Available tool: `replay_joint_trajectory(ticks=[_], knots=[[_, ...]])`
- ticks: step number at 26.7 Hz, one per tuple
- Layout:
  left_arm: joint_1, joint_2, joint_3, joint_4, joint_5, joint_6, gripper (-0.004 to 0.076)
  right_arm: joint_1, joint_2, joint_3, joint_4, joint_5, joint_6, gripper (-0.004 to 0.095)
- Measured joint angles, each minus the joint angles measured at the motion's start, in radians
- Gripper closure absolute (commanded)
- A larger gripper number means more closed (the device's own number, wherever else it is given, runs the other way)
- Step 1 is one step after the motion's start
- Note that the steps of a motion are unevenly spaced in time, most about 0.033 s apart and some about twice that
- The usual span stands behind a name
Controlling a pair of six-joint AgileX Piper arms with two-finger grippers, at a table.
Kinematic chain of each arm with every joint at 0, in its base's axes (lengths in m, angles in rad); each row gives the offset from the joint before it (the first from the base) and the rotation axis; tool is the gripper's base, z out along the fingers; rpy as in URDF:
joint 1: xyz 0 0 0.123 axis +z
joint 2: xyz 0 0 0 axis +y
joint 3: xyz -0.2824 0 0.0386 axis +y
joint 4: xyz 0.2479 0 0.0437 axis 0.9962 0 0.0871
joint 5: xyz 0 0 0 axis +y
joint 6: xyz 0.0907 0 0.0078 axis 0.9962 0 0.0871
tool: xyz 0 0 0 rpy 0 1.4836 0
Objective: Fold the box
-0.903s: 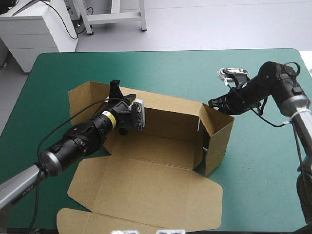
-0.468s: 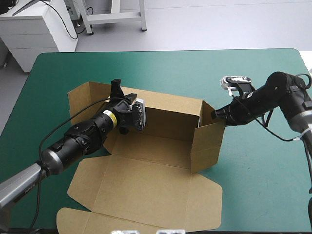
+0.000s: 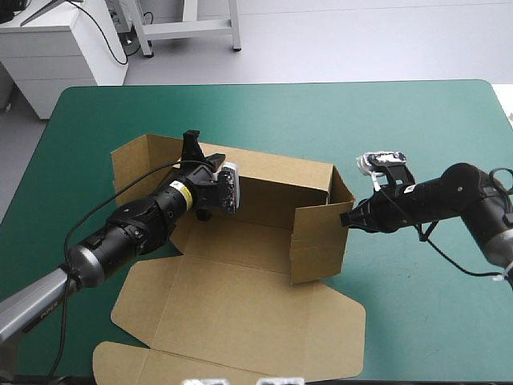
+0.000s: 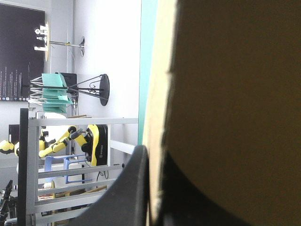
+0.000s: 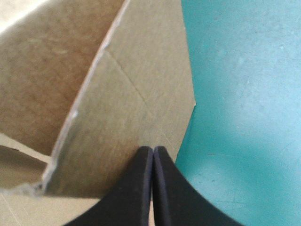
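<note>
Currently the brown box (image 3: 264, 228) stands part-formed at mid-table on the teal-green cover (image 3: 417, 120). Its rear wall (image 3: 276, 172) and right end wall (image 3: 319, 245) are raised; the lid panel (image 3: 240, 321) lies flat, with the left end apparently unformed. The left gripper (image 3: 196, 148) clamps the rear wall's top edge. The right gripper (image 3: 346, 218), fingers pressed together and empty, touches the right end wall's outer face.

Open teal-green surface (image 3: 401, 112) lies at 11 to 2 o'clock of the brown box (image 3: 256, 233); its flat lid (image 3: 240, 321) covers 6 o'clock.
</note>
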Motion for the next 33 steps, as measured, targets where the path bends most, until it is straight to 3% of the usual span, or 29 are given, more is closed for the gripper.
replay_joint_trajectory(ticks=[8,15,28,33], knots=[[0.0,0.0,0.0,0.0,-0.005,-0.011,0.0732,0.146,-0.038,0.075,-0.042,-0.152,0.016,0.0924],[0.0,0.0,-0.009,0.0,0.015,-0.041,0.0732,0.164,-0.038,0.076,-0.089,-0.183,0.035,0.0924],[-0.181,0.158,-0.246,-0.023,0.393,-0.151,0.0732,0.164,-0.038,0.052,-0.276,-0.27,0.108,0.0926],[-0.181,0.181,-0.277,-0.046,0.466,-0.22,0.0732,0.164,-0.022,0.035,-0.322,-0.308,0.149,0.0926]])
